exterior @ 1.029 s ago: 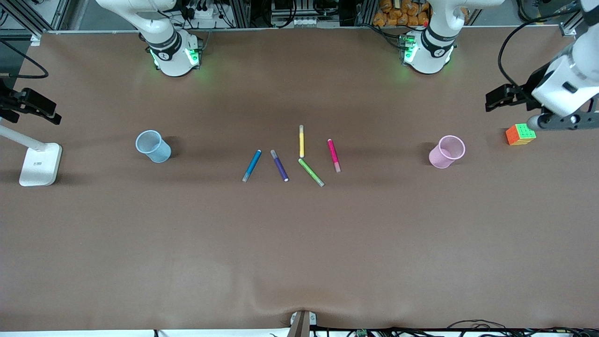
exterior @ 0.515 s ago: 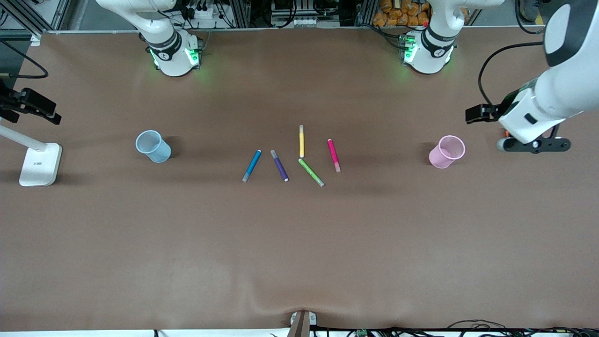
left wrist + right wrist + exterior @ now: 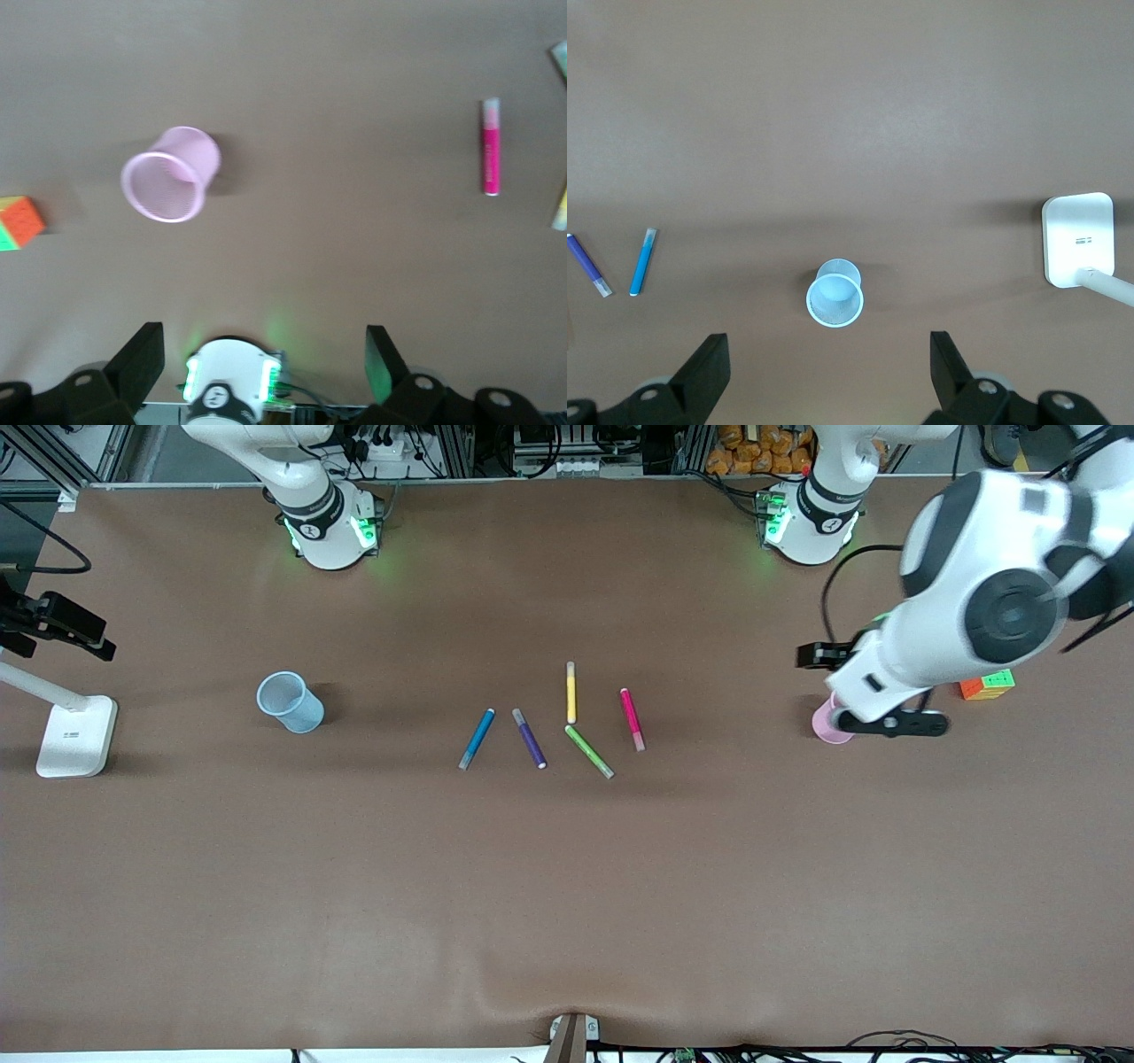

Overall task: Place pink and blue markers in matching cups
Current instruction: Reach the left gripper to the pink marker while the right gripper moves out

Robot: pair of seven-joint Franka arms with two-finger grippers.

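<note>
Five pens fanned at table centre, cups well apart at either end; likely laid out so each arm serves its own colour. Pink marker (image 3: pixel 632 719) at the fan's left-arm end; blue marker (image 3: pixel 477 739) at its right-arm end. Pink cup (image 3: pixel 170 173) and blue cup (image 3: pixel 290 701) upright, empty.

Left gripper (image 3: pixel 264 359) over table by pink cup, released, nothing held. Right gripper (image 3: pixel 829 363) high over blue cup, released, waiting.

No legible writing or brand anywhere.

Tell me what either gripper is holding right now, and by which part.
Nothing is held. The left gripper hangs open over the table by the translucent pink plastic cup; the right gripper is open above the translucent light blue plastic cup.
</note>
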